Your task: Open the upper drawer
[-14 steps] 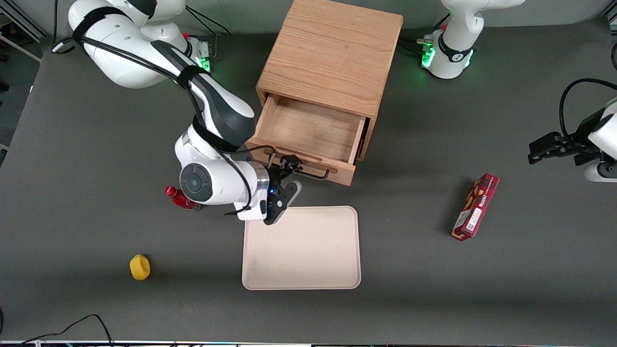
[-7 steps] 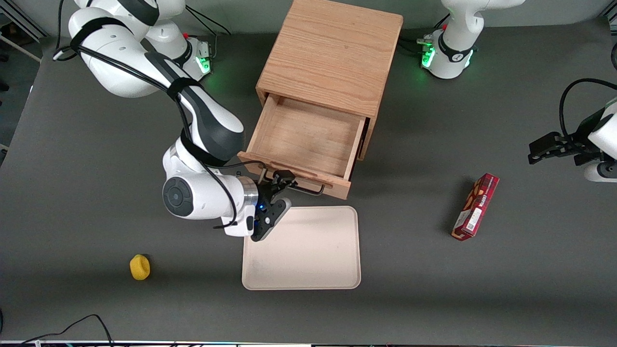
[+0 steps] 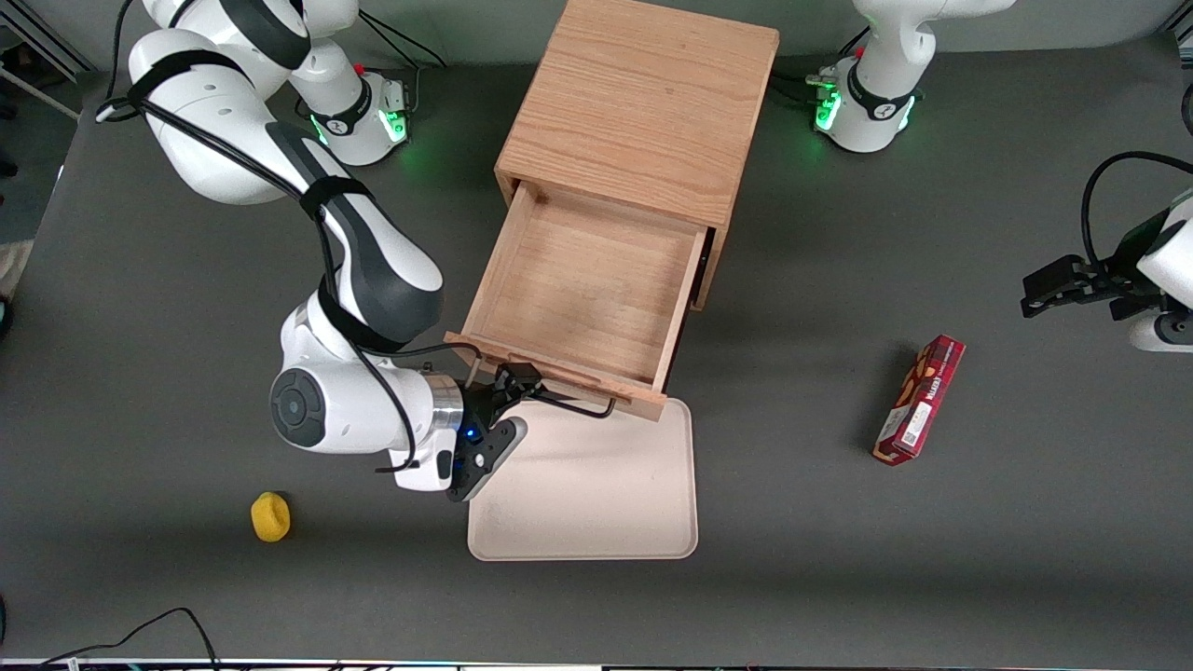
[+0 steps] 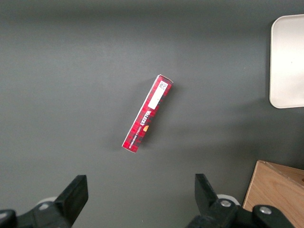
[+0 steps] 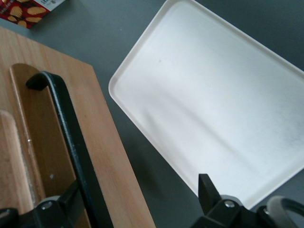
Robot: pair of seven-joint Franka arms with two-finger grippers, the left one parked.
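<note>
The upper drawer [image 3: 582, 280] stands pulled far out of the light oak cabinet [image 3: 643, 102], and its inside is bare. Its front edge reaches over the rim of the beige tray [image 3: 596, 485]. The black wire handle [image 3: 570, 403] runs along the drawer's front. My right gripper [image 3: 515, 387] is at the handle's end nearest the working arm. In the right wrist view the gripper [image 5: 137, 190] is open, with one finger [image 5: 71, 202] hooked at the handle [image 5: 71, 137] against the drawer front [image 5: 102, 142] and the other finger [image 5: 206, 190] over the tray [image 5: 213, 104]. The lower drawer is hidden.
A red snack box [image 3: 918, 401] lies toward the parked arm's end of the table; it also shows in the left wrist view [image 4: 147, 112]. A small yellow object [image 3: 270, 515] lies toward the working arm's end, nearer the front camera than my gripper.
The drawer has slid farther out toward the front camera, my gripper moving with its handle. The drawer front now overlaps the tray's rim. My arm now hides a red bottle seen earlier.
</note>
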